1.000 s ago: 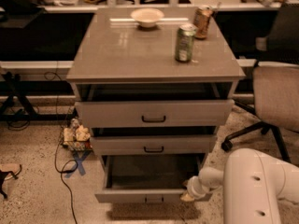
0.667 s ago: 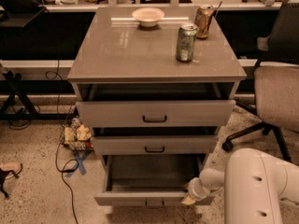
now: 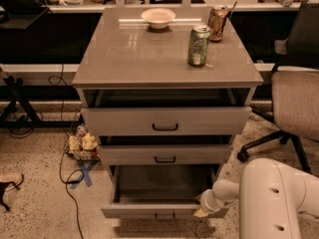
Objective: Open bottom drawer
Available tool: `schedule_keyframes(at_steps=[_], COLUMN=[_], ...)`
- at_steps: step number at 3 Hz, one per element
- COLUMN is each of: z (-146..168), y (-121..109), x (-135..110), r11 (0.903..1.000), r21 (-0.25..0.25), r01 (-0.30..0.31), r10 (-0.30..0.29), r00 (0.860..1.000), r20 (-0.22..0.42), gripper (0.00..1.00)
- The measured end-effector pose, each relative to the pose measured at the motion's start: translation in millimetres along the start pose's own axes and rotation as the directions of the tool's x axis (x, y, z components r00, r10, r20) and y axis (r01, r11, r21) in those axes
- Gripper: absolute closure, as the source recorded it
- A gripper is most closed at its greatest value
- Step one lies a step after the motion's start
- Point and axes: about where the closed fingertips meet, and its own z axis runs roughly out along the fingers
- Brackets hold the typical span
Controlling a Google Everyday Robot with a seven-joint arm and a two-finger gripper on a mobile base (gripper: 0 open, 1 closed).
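Note:
The bottom drawer (image 3: 149, 210) of the grey-beige cabinet (image 3: 164, 59) is pulled far out, showing an empty inside; its small black handle (image 3: 164, 216) sits at the front's lower centre. My gripper (image 3: 202, 208) is at the drawer's front right corner, touching the top edge of the drawer front. The white arm (image 3: 269, 198) reaches in from the lower right. The middle drawer (image 3: 164, 155) and top drawer (image 3: 167, 121) each stand slightly ajar.
On the cabinet top stand a green can (image 3: 199, 45), a brown can (image 3: 218, 23) and a white bowl (image 3: 158, 17). An office chair (image 3: 294, 93) stands at the right. Cables and small items (image 3: 82, 146) lie on the floor at the left.
The view has not shifted and the cabinet sits at the same place in frame. The gripper stays at the drawer's front right corner; the drawer looks equally far out.

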Motion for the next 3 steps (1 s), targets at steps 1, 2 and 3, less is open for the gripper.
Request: schedule_keyframes(at_steps=[1, 2, 3], z=[1.5, 3.1, 4.3], y=[1.7, 3.5, 4.9], x=[-0.3, -0.6, -0.9], r11=[1.0, 1.0, 1.0], r21=[-0.003, -0.007, -0.009], r01=[0.0, 0.0, 0.0], r10=[0.0, 0.0, 0.0], r00=[1.0, 1.0, 1.0], r20=[0.001, 0.001, 0.002], gripper=[0.36, 0.13, 0.0])
